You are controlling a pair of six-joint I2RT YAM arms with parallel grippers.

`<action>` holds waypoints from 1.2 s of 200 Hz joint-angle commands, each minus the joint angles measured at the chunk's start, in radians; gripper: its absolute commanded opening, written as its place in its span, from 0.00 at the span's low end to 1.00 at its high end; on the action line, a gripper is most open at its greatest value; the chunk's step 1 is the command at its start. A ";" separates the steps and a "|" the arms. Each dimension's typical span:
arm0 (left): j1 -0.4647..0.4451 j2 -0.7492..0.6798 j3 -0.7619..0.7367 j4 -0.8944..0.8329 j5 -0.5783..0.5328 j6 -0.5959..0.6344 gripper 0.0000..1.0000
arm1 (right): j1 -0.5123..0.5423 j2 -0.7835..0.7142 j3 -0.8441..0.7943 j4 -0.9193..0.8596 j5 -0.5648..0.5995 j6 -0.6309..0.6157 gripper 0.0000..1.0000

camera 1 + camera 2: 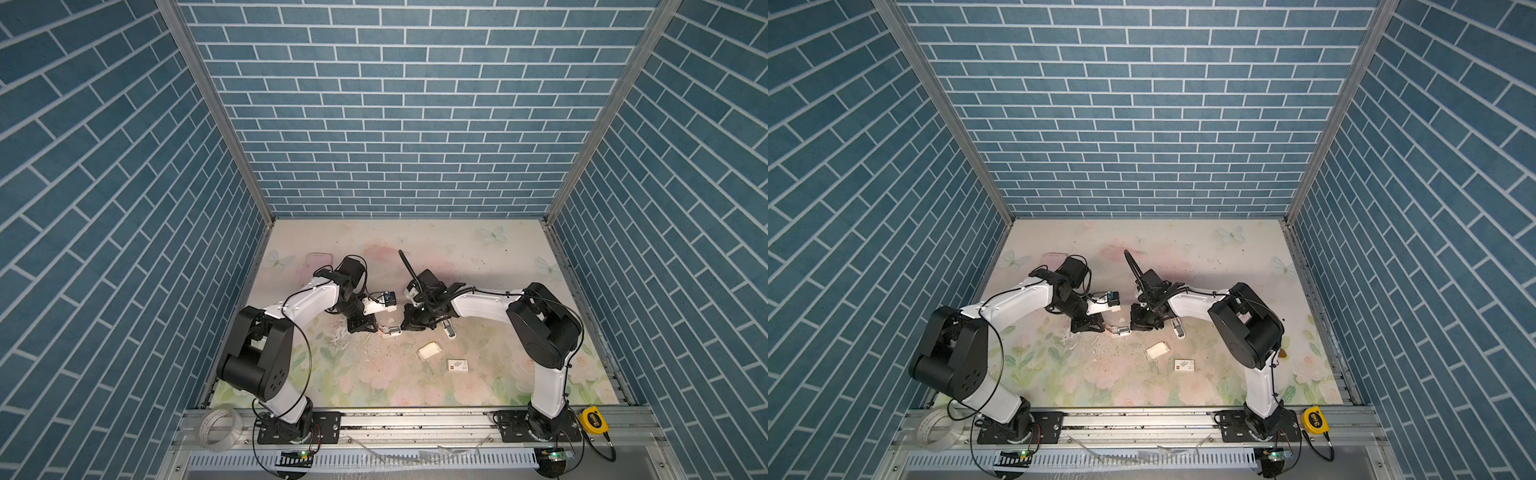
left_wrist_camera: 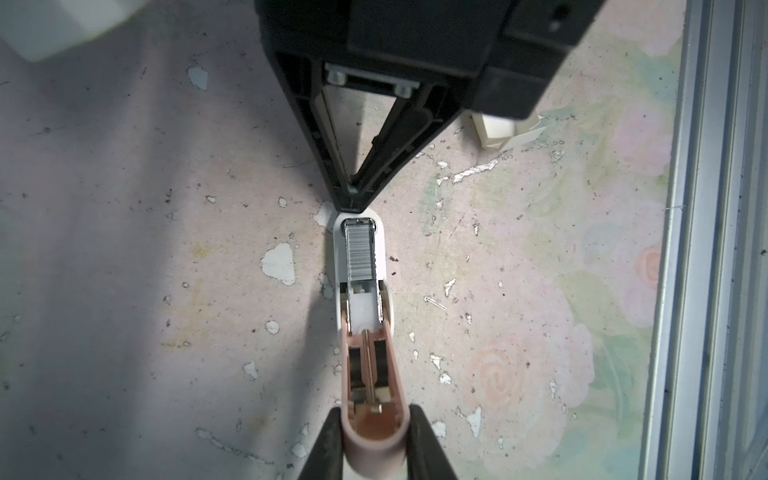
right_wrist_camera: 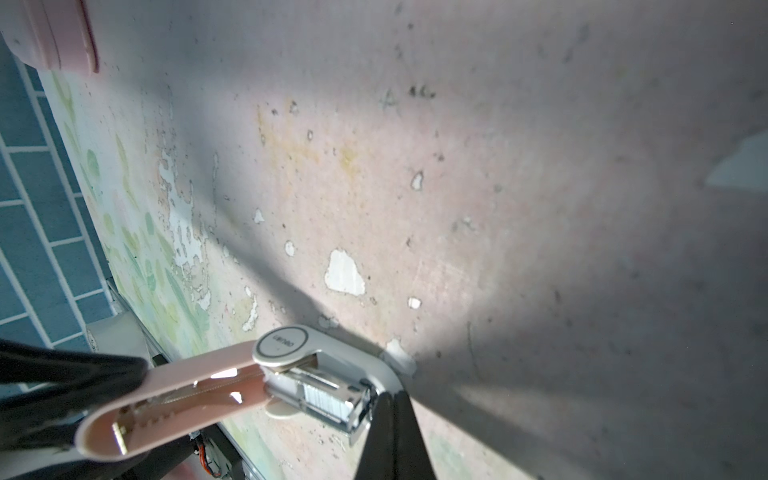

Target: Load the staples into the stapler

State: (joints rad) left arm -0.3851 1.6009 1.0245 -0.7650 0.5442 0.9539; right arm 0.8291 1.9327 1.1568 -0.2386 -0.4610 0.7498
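Note:
A small pink and white stapler [image 2: 365, 332] lies opened out flat on the flowered mat, between the two grippers in both top views [image 1: 391, 331] [image 1: 1120, 331]. A grey strip of staples [image 2: 360, 249] sits in its metal magazine, also seen in the right wrist view [image 3: 328, 399]. My left gripper [image 2: 376, 440] is shut on the rounded end of the pink lid. My right gripper [image 3: 388, 399] is shut with nothing between its fingers. Its tips [image 2: 353, 203] touch the front end of the magazine.
A second small white and grey stapler-like object [image 1: 449, 330] lies just right of the right gripper. A plain white card tray [image 1: 429, 350] and a white sleeve with a red mark [image 1: 457, 365] lie nearer the front. A pink phone case [image 1: 318, 262] is at the back left. One loose staple [image 2: 434, 301] lies on the mat.

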 commanded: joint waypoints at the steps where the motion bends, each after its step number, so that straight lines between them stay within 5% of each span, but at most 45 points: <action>1: -0.016 0.019 0.013 -0.022 0.049 -0.010 0.19 | 0.002 0.037 -0.008 -0.016 0.001 -0.032 0.04; 240: -0.082 0.060 -0.007 0.055 0.037 -0.067 0.18 | 0.002 0.026 -0.047 0.066 -0.016 0.001 0.02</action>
State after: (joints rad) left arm -0.4515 1.6241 1.0397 -0.6754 0.5961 0.8856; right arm 0.8215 1.9335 1.1362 -0.1844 -0.4755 0.7513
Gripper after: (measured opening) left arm 0.248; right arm 0.042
